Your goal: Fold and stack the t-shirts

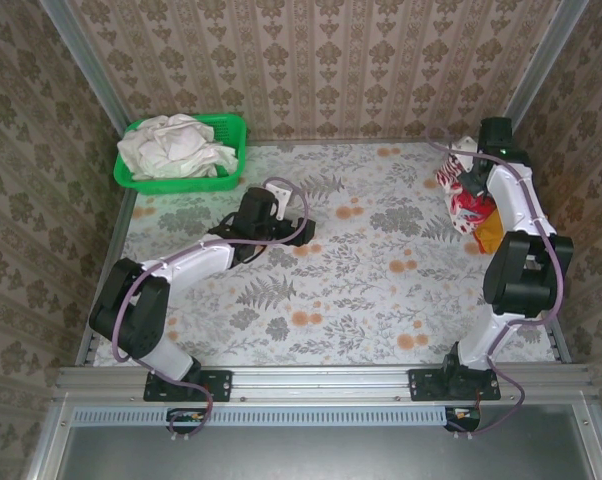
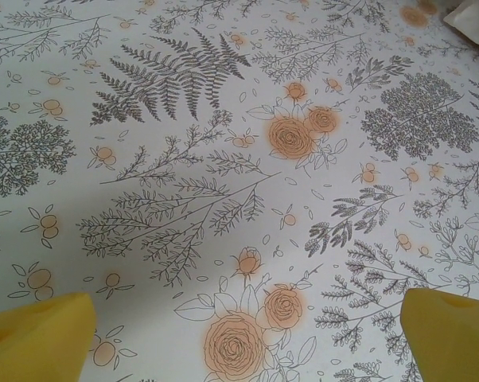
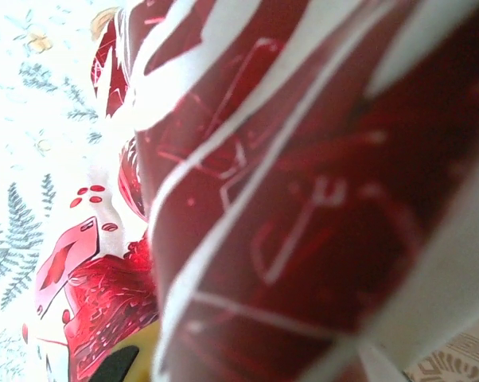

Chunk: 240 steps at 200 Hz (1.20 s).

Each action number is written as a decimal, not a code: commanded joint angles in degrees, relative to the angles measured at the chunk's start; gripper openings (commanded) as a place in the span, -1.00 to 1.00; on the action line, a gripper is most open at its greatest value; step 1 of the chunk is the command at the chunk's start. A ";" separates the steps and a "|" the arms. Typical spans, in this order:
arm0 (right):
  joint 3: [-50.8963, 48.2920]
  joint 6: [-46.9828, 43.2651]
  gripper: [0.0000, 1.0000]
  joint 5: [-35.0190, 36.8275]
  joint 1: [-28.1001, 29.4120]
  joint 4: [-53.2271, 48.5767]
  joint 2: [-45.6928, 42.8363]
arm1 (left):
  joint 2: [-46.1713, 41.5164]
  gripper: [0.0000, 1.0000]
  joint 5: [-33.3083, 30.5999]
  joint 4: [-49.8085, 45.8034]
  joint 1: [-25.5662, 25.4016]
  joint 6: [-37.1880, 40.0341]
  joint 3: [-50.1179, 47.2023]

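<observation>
Printed t-shirt [image 3: 303,199]: red-and-white splash print, pressed close against the right wrist lens; in the top view, bunched at the far right of the table, hanging from the right jaws.
Table [image 1: 381,290]: covered in a fern-and-rose pattern, walled on three sides by patterned panels.
Right arm [image 1: 521,260]: raised along the right edge, reaching toward the far right corner.
Left arm [image 1: 191,265]: stretched from its base toward the middle of the table.
Green basket [image 1: 233,130]: set at the far left corner of the table.
Off-white t-shirts [image 1: 176,148]: crumpled heap inside the green basket, rising above its rim.
Orange t-shirt [image 1: 489,232]: just beneath the printed t-shirt, touching it, near the right edge.
Right jaws: pinched shut on the cloth of the printed t-shirt.
Left jaws: spread wide, holding nothing, low over the table's pattern; yellow fingertips [image 2: 40,334] at the two lower corners of the left wrist view.
</observation>
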 commanded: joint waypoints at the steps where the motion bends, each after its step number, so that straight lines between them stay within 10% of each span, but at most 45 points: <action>1: 1.53 -2.00 -1.00 -1.33 -0.12 -2.50 1.59 | -0.37 0.99 1.30 1.46 0.51 0.47 -0.38; 92: 6.52 -1.33 -1.00 2.27 -0.60 -4.23 10.09 | -0.15 1.00 1.85 2.23 1.25 -0.49 -1.78; 153: 6.45 1.55 0.60 4.82 -1.64 -0.46 12.08 | 0.81 1.00 2.75 2.56 1.58 -1.35 -1.42; 240: 10.59 9.53 1.00 0.83 -4.98 -1.43 14.55 | 1.90 1.00 3.02 3.09 1.65 -1.72 -1.60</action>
